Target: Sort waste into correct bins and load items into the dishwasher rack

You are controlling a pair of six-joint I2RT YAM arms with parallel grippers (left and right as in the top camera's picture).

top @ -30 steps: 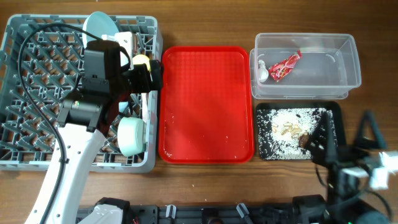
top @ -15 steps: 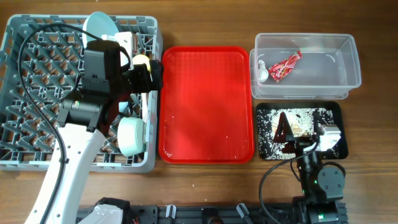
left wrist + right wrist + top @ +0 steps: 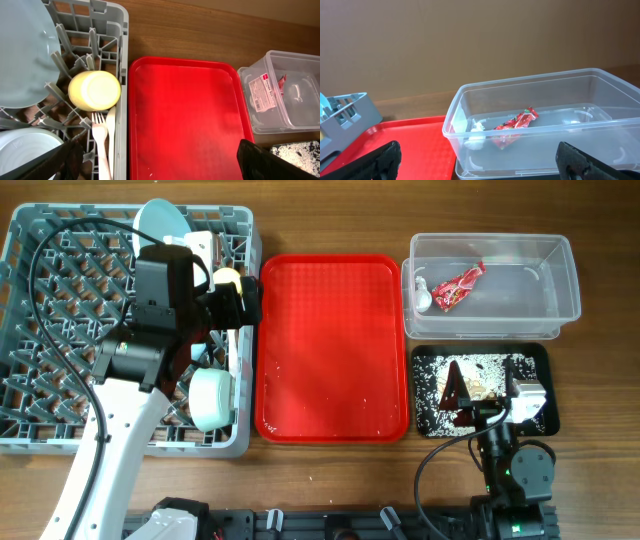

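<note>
The grey dishwasher rack (image 3: 60,410) holds the light blue plate (image 3: 163,225), the yellow cup (image 3: 228,278), a pale mint bowl (image 3: 212,398), and the white fork (image 3: 101,145) and knife (image 3: 111,127). The cup also shows in the left wrist view (image 3: 95,90). My left gripper (image 3: 240,302) hangs over the rack's right edge, open and empty (image 3: 160,167). The clear tub (image 3: 545,255) holds the red wrapper (image 3: 458,286) and the white tissue (image 3: 422,295). The black tray (image 3: 425,420) holds rice-like scraps (image 3: 470,380). My right gripper (image 3: 485,398) is over the black tray, open and empty (image 3: 485,167).
The flat red serving tray (image 3: 330,345) lies between rack and bins, with a few crumbs on it. The left arm and its cable cross the rack. The right arm's base sits at the table's front edge below the black tray.
The right arm swung in from the far right edge to above the black tray, then stayed still. The left arm has not moved.
</note>
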